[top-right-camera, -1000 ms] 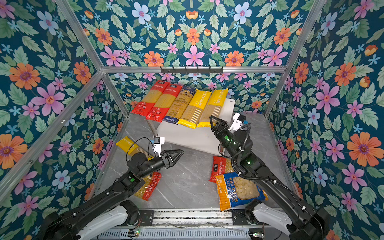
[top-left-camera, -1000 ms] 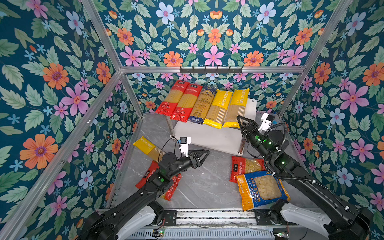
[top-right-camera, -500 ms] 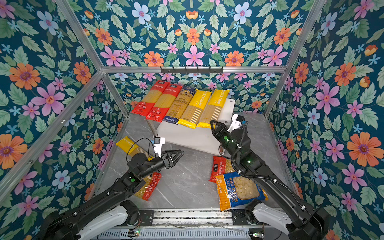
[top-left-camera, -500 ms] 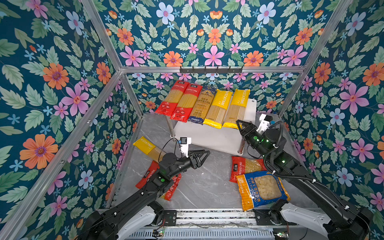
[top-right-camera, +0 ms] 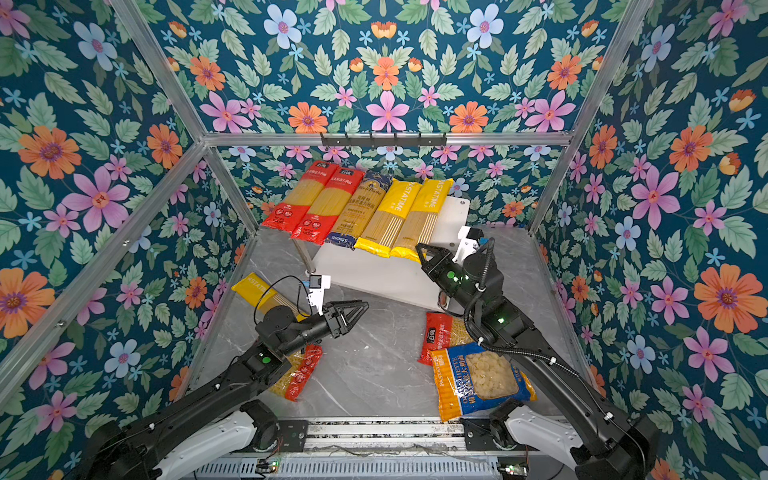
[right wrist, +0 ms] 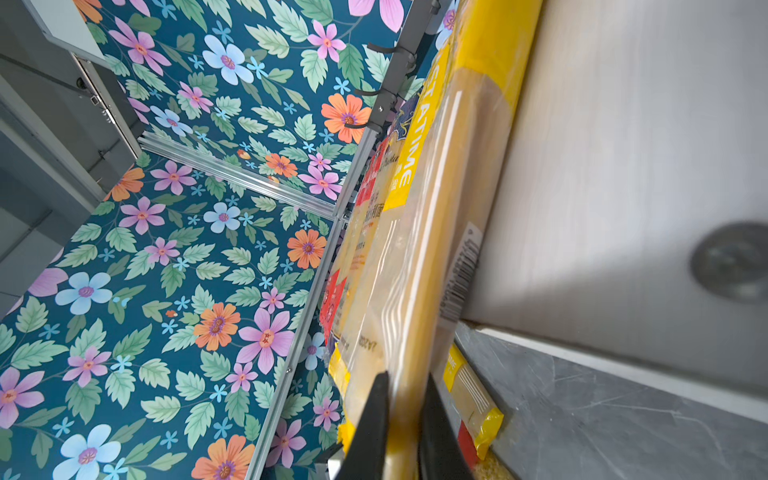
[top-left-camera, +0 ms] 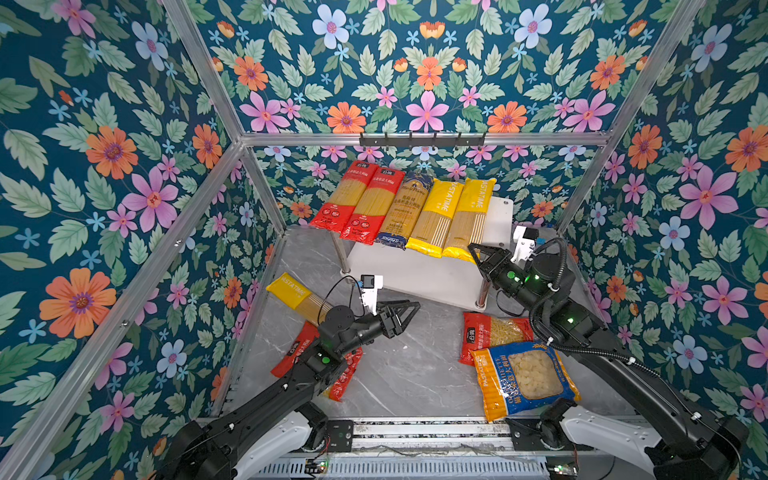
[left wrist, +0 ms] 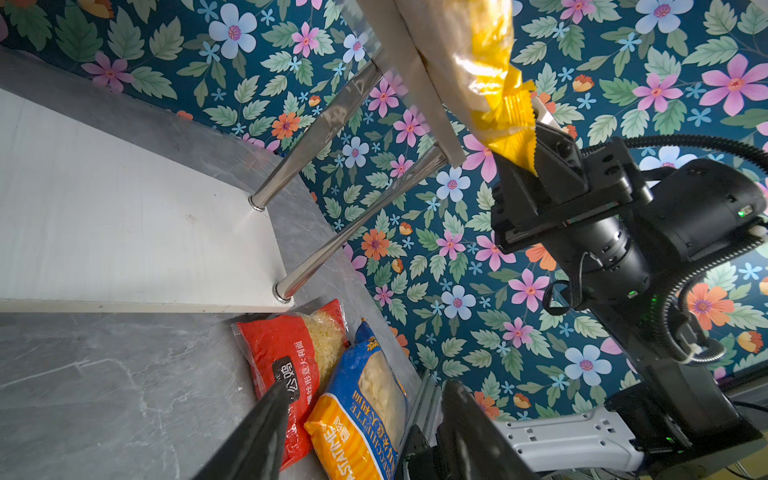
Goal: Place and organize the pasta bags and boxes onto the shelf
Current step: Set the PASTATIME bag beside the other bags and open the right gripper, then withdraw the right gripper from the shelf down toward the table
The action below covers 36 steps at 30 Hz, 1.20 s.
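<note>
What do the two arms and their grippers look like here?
The left arm and right arm are matte black, with white base housings and green status lights. The left gripper and right gripper have black, tapering triangular fingers. Each wrist carries a small white camera. A ribbed black hose loops along the right arm; a thin black cable along the left.

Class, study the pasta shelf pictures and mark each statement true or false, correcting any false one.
1. Five spaghetti packs lie side by side on the top tier of the shelf. True.
2. A macaroni bag sits on the lower tier. False: that tier is bare. The nearest red macaroni bag lies on the table.
3. The right gripper is shut on the near end of the rightmost yellow pack. True.
4. The left gripper holds the shells. False: it is open and empty. The shells bag lies on the table, overlapping that macaroni bag.
</note>
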### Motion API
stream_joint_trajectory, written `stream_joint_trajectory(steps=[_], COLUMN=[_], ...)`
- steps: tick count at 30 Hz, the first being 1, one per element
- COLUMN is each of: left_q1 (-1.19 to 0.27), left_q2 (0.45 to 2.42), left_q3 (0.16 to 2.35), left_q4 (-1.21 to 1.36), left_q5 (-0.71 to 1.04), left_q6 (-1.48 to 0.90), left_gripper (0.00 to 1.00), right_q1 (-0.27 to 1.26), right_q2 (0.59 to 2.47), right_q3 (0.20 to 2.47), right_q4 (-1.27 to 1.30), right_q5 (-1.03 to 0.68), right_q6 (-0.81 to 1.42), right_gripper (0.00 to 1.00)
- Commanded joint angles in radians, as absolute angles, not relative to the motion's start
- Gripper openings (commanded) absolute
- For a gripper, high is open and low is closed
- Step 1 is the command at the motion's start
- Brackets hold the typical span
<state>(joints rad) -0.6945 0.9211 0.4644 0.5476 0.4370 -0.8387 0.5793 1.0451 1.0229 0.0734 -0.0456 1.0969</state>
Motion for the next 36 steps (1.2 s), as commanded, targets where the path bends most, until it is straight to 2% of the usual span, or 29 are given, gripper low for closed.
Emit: stream_joint_trajectory(steps=[1, 7, 9, 13, 23, 27, 31, 36], left_q1=[-0.695, -0.696, -0.696, -0.698, -0.701, -0.704, -0.715, -0.750], left_q2=[0.927, 0.934, 0.935, 0.933, 0.942, 0.946, 0.960, 1.000], left_q3=[0.472, 0.477, 0.479, 0.477, 0.469, 0.463, 0.467, 0.472], left_q4=[0.592, 0.588, 0.588, 0.585, 0.576, 0.519, 0.422, 0.403], left_q5=[0.446, 0.448, 0.448, 0.446, 0.436, 0.397, 0.323, 0.272], left_q6=[-0.845, -0.844, -0.845, -0.844, -0.836, -0.806, -0.761, -0.740], left_gripper=[0.61, 0.61, 0.62, 0.61, 0.61, 0.61, 0.60, 0.60], right_q1=[0.580, 0.552, 0.549, 0.543, 0.533, 0.531, 0.557, 0.697], right_q2=[1.045, 1.062, 1.068, 1.058, 0.968, 0.928, 0.880, 0.824], right_q3=[1.018, 1.017, 1.024, 1.023, 0.996, 0.982, 0.899, 0.814], right_q4=[0.089, 0.086, 0.077, 0.058, -0.055, -0.125, -0.078, -0.069], right_q5=[-0.124, -0.134, -0.138, -0.134, -0.114, -0.154, -0.237, -0.115], right_q6=[1.104, 1.109, 1.108, 1.099, 1.042, 0.972, 0.933, 0.839], right_gripper=[0.07, 0.06, 0.09, 0.32, 0.67, 0.70, 0.70, 0.69])
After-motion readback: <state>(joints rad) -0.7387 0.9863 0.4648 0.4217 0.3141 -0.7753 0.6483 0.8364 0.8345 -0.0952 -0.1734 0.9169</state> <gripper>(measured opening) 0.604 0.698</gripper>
